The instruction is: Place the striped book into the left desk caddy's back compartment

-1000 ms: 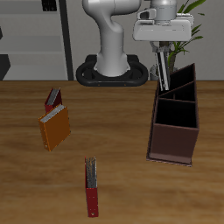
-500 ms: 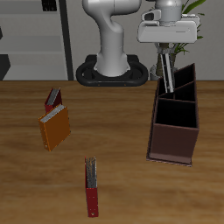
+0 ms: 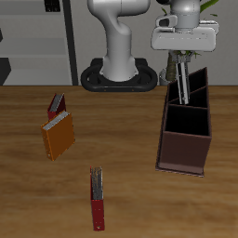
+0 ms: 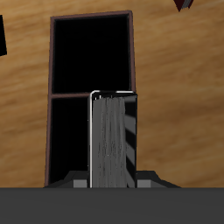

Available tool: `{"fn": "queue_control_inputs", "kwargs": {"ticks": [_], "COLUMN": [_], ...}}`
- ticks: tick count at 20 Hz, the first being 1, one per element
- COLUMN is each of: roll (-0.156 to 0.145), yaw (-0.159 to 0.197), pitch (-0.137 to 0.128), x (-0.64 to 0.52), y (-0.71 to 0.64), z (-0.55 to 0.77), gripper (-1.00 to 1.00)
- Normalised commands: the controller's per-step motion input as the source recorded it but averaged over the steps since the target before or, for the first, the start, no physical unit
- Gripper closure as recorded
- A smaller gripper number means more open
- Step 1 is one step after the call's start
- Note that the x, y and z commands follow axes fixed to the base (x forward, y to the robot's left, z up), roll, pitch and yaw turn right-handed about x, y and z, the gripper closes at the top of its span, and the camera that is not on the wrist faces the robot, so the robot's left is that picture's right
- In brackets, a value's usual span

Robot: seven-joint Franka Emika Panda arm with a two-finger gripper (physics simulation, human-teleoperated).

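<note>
The striped book [image 3: 184, 85] hangs tilted at the exterior view's upper right, clamped in the gripper's [image 3: 178, 59] jaws, its lower end over the left desk caddy's [image 3: 187, 130] back compartment [image 3: 191, 91].

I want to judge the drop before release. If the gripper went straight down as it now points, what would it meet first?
The gripper holds the striped book edge-down over the left desk caddy. The book's lower end would probably enter the back compartment first, though depth is unclear and it might clip the partition.

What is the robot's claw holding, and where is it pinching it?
The gripper holds the striped book by its top end; the book hangs slanted over the left desk caddy.
</note>
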Motion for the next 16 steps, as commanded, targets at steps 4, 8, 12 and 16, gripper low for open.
{"fn": "queue_control_inputs", "kwargs": {"ticks": [4,8,12,16], "roll": [0.026,0.032,0.039,0.028], "yaw": [-0.005,-0.002,0.004,0.022], "pitch": [0.029,0.02,-0.001,-0.007], "x": [0.1,0.01,0.02,0.09], "y": [0.22,0.22,0.25,0.17], "z": [-0.11,-0.06,0.02,0.01], "gripper": [1.0,1.0,1.0,1.0]}}
